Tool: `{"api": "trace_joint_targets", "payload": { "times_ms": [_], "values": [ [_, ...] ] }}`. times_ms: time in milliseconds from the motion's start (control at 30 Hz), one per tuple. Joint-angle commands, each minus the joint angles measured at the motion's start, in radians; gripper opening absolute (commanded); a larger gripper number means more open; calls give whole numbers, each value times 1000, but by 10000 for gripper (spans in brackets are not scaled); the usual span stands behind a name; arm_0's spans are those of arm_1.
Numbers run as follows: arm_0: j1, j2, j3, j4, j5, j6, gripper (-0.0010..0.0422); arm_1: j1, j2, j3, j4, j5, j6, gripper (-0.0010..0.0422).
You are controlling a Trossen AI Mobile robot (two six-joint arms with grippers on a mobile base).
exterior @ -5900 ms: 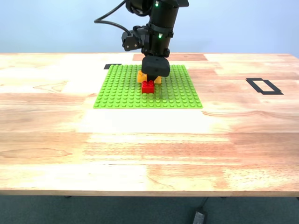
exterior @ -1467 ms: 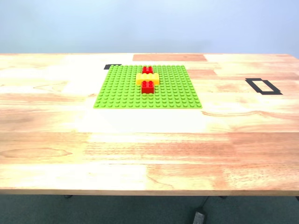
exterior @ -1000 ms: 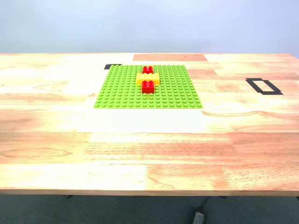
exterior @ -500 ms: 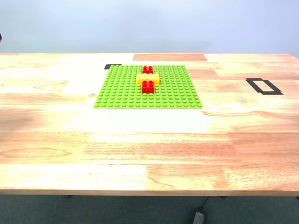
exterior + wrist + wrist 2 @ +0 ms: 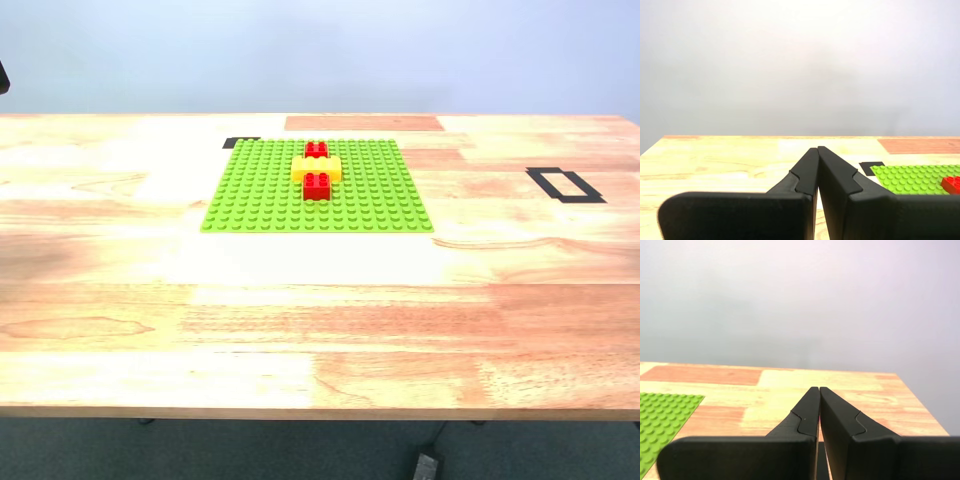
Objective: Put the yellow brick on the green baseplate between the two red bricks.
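Yellow brick (image 5: 316, 168): seated on the green baseplate (image 5: 260, 200), lying crosswise between the two red bricks (image 5: 316, 186), touching or nearly touching both. I judge the placement done.

Red bricks: one on the near side of the yellow brick, one on the far side (image 5: 316, 150), in a line running away from the exterior camera.

Baseplate: flat on the tabletop (image 5: 320, 320), toward its far edge, black tape marks beside it.

My first hand (image 5: 817, 150): clenched, fingers pressed tip to tip, nothing between them; it is clear of the plate, with only a corner of the plate and a red brick at the edge of its view.

My second hand (image 5: 818, 390): likewise clenched and empty, looking across bare tabletop with the plate's corner (image 5: 660, 415) to one side.

Handling, my judgement: the yellow brick is hard, light, rigid plastic with smooth, somewhat slippery sides; not fragile.

Grip point, my judgement: if reseating is needed, take it by its two short ends, which jut past the red bricks; the long sides are blocked by them.

Risk, my judgement: pulling upward may lift the light plate with it.
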Motion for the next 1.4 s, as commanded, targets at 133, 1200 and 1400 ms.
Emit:
{"api": "trace_joint_targets", "payload": {
  "times_ms": [133, 1200, 1400],
  "values": [
    [0, 27, 2, -9, 0, -21, 0, 1, 53, 0, -1, -4, 14, 0],
    [0, 40, 37, -7, 0, 11, 0, 0, 66, -2, 7, -4, 14, 0],
    [0, 39, 55, -8, 0, 12, 0, 1, 65, -2, 7, -4, 15, 0]
  ]
}}
